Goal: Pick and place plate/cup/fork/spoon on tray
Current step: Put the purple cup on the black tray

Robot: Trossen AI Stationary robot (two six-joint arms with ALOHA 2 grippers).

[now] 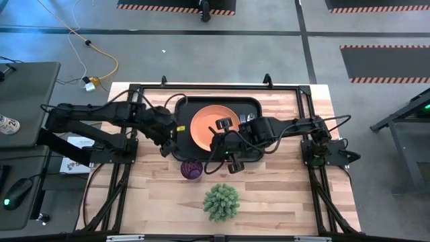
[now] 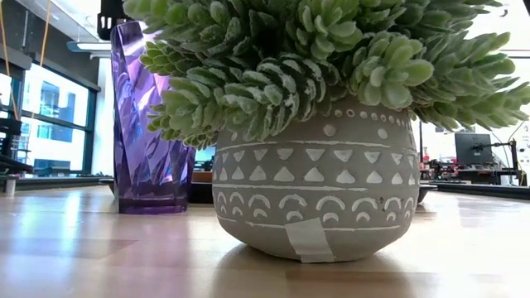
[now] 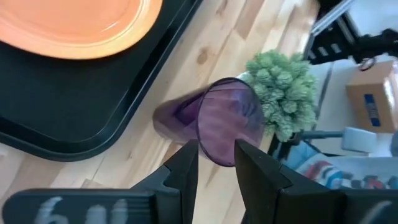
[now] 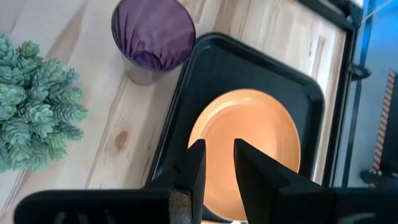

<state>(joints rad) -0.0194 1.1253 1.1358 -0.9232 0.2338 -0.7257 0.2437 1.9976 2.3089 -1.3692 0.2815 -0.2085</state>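
Orange plate (image 1: pixel 211 126) is lying on the black tray (image 1: pixel 249 105).
Purple cup (image 1: pixel 191 169) is standing upright on the wooden counter (image 1: pixel 282 195) beside the tray; left end effector (image 3: pixel 216 157) and right end effector (image 4: pixel 217 163) are both hovering slightly spread, holding nothing.

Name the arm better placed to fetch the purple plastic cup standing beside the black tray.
Left. The left gripper points straight at the translucent purple plastic cup, fingers slightly apart; the right gripper hangs over the round orange plate.
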